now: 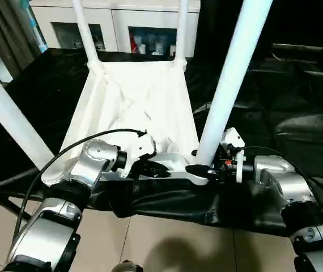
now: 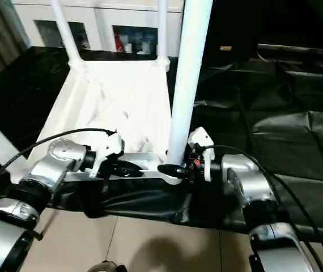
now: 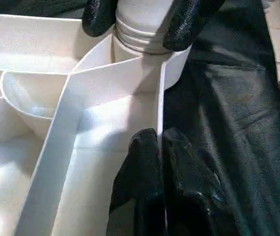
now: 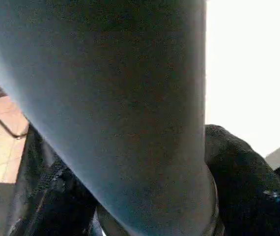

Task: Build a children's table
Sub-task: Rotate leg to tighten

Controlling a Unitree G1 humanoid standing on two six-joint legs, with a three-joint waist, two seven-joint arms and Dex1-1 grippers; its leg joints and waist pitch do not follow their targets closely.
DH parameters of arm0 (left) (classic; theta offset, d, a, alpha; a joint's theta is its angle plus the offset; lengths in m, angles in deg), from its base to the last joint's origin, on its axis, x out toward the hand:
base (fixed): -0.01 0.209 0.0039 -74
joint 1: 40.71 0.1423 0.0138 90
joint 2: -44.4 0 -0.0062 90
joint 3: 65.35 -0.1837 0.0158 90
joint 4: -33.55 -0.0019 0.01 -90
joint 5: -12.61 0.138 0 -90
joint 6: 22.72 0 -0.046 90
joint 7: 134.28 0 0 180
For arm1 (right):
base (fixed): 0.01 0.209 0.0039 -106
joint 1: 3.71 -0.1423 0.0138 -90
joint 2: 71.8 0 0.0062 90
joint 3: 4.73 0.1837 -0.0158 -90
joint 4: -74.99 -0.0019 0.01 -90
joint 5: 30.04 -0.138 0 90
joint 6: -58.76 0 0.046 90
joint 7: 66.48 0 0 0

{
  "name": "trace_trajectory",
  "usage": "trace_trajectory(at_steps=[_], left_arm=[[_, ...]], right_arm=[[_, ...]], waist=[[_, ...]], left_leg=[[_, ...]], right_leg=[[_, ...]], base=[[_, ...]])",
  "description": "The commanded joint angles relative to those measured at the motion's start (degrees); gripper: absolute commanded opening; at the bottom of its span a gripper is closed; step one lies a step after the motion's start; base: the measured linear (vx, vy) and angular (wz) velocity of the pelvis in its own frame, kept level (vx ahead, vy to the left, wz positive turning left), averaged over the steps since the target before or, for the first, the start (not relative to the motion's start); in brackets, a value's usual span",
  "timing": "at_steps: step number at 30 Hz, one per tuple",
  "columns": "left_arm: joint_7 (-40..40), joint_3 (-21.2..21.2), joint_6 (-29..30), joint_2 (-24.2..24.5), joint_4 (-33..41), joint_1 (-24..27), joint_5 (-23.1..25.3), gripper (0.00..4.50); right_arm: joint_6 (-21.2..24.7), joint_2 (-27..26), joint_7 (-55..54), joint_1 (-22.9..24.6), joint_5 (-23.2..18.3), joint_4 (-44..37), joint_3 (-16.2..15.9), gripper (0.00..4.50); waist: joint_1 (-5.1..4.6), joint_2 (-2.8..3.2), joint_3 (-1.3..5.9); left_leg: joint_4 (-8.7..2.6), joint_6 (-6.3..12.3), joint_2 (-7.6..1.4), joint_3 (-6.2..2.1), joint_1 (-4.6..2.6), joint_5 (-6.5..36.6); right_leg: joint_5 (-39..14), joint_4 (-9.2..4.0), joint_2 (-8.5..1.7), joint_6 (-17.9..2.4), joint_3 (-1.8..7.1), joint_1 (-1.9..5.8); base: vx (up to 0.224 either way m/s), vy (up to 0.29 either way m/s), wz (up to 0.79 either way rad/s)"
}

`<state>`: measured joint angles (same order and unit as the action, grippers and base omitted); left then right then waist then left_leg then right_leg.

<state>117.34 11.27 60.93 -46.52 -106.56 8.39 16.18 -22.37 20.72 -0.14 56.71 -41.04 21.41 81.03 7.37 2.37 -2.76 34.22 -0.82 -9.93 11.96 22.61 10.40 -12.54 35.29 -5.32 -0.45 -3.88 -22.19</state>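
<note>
A: At the near edge of the black-draped work table (image 1: 297,130), tabletop (image 1: 133,107) lies upside down, ribs up. Three legs stand in the other corners; the fourth leg (image 1: 229,85) is at the near-right corner socket (image 1: 198,174).

B: Right gripper (image 1: 203,169)?

A: Closed around the base of that leg, right above the socket. In the left wrist view its fingers (image 3: 98,17) sit either side of the grooved leg end, which looks partly in.

B: Left gripper (image 1: 153,169)?

A: Pinching the near rim of the tabletop, one finger (image 3: 140,182) inside the wall, the other outside. Clamped on it, just left of the socket.

B: So the step is seating the last leg?

A: My read, yes. To do it well: keep the leg in line with the socket, it leans right as it rises, so straighten before pushing or turning. Left should hold the rim firm so the top doesn't slide off the near edge. Grooves showing suggest it isn't fully home.
</note>
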Motion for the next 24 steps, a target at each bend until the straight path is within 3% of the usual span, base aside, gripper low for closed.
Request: trace_trajectory(at_steps=[1,2,4,5,6,7,8,9,10,12,13,17,18,19,20,21,24], left_arm=[[-9.47,1.25,1.13,-1.92,-2.94,-1.5,0.64,0.0],[-10.23,1.31,1.33,-2.2,-3.2,-1.67,0.75,0.0],[-14.33,2.22,1.99,-4.26,-4.39,-2.65,0.52,0.0],[-15.67,2.57,2.55,-5.39,-4.76,-3.08,0.23,0.0],[-17.59,2.5,2.66,-6.55,-5.41,-3.75,0.55,0.0],[-18.9,2.39,2.67,-7.29,-5.86,-4.2,0.81,0.0],[-21.13,2.19,2.84,-8.64,-6.61,-4.98,1.25,0.0],[-22.52,2.24,2.87,-9.44,-7.21,-5.51,1.48,0.0],[-24.53,2.33,2.98,-10.65,-8.11,-6.32,1.79,0.0],[-27.12,2.44,3.13,-11.92,-9.15,-7.25,2.13,0.0],[-28.77,2.33,3.28,-12.74,-9.89,-7.88,2.43,0.0],[-30.85,2.11,3.28,-13.74,-11.04,-8.81,3.01,0.0],[-30.29,2.15,2.96,-13.75,-11.1,-8.93,3.11,0.0],[-30.25,2.15,2.94,-13.75,-11.1,-8.93,3.11,0.0],[-28.69,2.02,2.31,-13.23,-11.01,-8.8,3.13,0.0],[-27.47,1.95,1.82,-12.72,-10.87,-8.63,3.1,0.0],[-21.83,1.53,0.1,-10.99,-9.56,-7.46,2.34,0.0]], right_arm=[[0.07,-3.25,-6.51,0.27,1.0,1.17,-0.67,2.72],[-0.26,-3.75,-8.3,0.17,1.45,1.71,-0.42,2.72],[-0.21,-6.43,-17.5,-0.76,2.51,5.08,1.54,2.7],[-0.32,-7.51,-20.47,-0.8,2.95,5.98,1.96,2.7],[-0.02,-8.79,-23.72,-0.86,3.18,6.63,2.47,2.7],[0.21,-9.66,-25.82,-0.88,3.37,6.97,2.83,2.7],[0.29,-11.31,-28.98,-0.97,3.55,7.28,3.35,2.69],[0.24,-12.31,-30.51,-1.08,3.65,7.37,3.48,2.69],[0.14,-13.87,-32.59,-1.33,3.66,7.52,3.67,2.69],[-0.01,-15.86,-35.67,-2.0,3.6,8.11,4.12,2.69],[-0.23,-17.3,-37.64,-2.71,3.9,8.76,4.1,2.69],[-2.12,-18.98,-39.29,-4.25,5.3,10.47,2.97,2.69],[-3.59,-19.0,-38.38,-4.83,4.85,10.74,3.43,3.04],[-3.64,-19.0,-38.33,-4.85,4.81,10.74,3.47,3.25],[-5.29,-18.03,-36.55,-4.62,5.39,10.26,2.82,3.39],[-6.14,-17.24,-34.53,-4.29,5.65,9.67,2.22,3.39],[-4.83,-15.54,-27.9,-3.24,3.29,6.94,2.22,3.76]], waist=[[-0.06,-0.45,3.78],[-0.35,-0.59,3.52],[-0.76,-0.21,3.25],[-1.52,-0.17,2.91],[-1.71,-0.28,2.88],[-2.04,0.0,2.99],[-2.38,-0.25,2.89],[-2.37,0.07,2.99],[-2.44,-0.03,2.98],[-2.46,0.17,3.07],[-2.54,-0.1,3.08],[-2.59,-0.06,3.14],[-2.46,-0.37,3.26],[-2.39,-0.26,3.22],[-2.34,-0.52,3.23],[-2.31,-0.4,3.28],[-1.88,-0.5,3.29]], left_leg=[[-3.71,5.76,-4.21,-1.93,-1.51,6.06],[-4.11,4.06,-4.29,-1.93,-1.68,8.68],[-4.55,1.24,-4.16,-2.09,-1.92,13.02],[-5.02,-0.76,-4.15,-2.25,-2.11,16.31],[-5.16,-1.6,-4.12,-2.42,-2.22,17.53],[-5.23,-2.64,-4.04,-2.5,-2.5,18.65],[-5.33,-2.64,-4.04,-2.53,-2.51,18.88],[-5.21,-2.4,-3.94,-2.45,-2.73,18.78],[-5.2,-2.25,-3.91,-2.34,-2.77,18.59],[-5.22,-1.92,-3.9,-2.47,-2.46,17.7],[-5.29,-1.76,-3.9,-2.39,-2.47,17.21],[-5.17,-0.79,-3.79,-2.35,-2.22,16.28],[-5.05,-0.24,-3.76,-2.32,-2.13,15.58],[-5.03,0.23,-3.8,-2.28,-2.05,14.98],[-5.02,0.5,-3.82,-2.24,-2.02,14.7],[-4.96,0.8,-3.83,-2.25,-1.89,13.78],[-4.78,2.56,-3.81,-2.14,-1.65,12.76]], right_leg=[[0.05,-3.15,-4.56,-15.94,2.49,2.02],[-3.47,-3.62,-4.56,-15.5,2.58,1.81],[-9.97,-4.31,-4.72,-14.61,2.64,1.89],[-14.08,-4.77,-4.69,-13.93,2.7,1.72],[-15.89,-4.92,-4.78,-13.39,2.7,1.83],[-17.29,-5.19,-4.84,-12.63,2.83,1.76],[-17.21,-5.44,-4.79,-12.17,2.95,1.69],[-16.87,-5.59,-4.8,-11.99,3.06,1.51],[-16.49,-5.68,-4.72,-11.94,3.11,1.41],[-15.12,-5.49,-4.75,-12.04,3.08,1.73],[-14.09,-5.45,-4.56,-11.98,3.01,1.63],[-11.86,-5.28,-4.67,-12.44,2.97,1.82],[-11.54,-5.19,-4.83,-12.59,2.96,1.95],[-11.18,-5.2,-4.79,-12.53,2.98,1.99],[-10.88,-5.23,-4.8,-12.51,2.97,2.0],[-10.05,-5.0,-4.7,-12.61,2.94,1.99],[-8.93,-4.91,-4.7,-12.77,2.79,2.36]], base=[[0.0,0.0,0.0],[0.0,0.0,0.0],[0.0,0.0,0.0],[0.0,0.0,0.0],[0.0,0.0,0.0],[-0.051,0.014,-0.04],[0.0,0.0,0.0],[0.0,0.0,0.0],[0.0,0.0,0.0],[0.0,0.0,0.0],[0.0,0.0,0.0],[0.0,0.0,0.0],[0.0,0.0,0.0],[0.0,0.0,0.0],[0.0,0.0,0.0],[0.0,0.0,0.0],[0.0,0.0,0.0]])
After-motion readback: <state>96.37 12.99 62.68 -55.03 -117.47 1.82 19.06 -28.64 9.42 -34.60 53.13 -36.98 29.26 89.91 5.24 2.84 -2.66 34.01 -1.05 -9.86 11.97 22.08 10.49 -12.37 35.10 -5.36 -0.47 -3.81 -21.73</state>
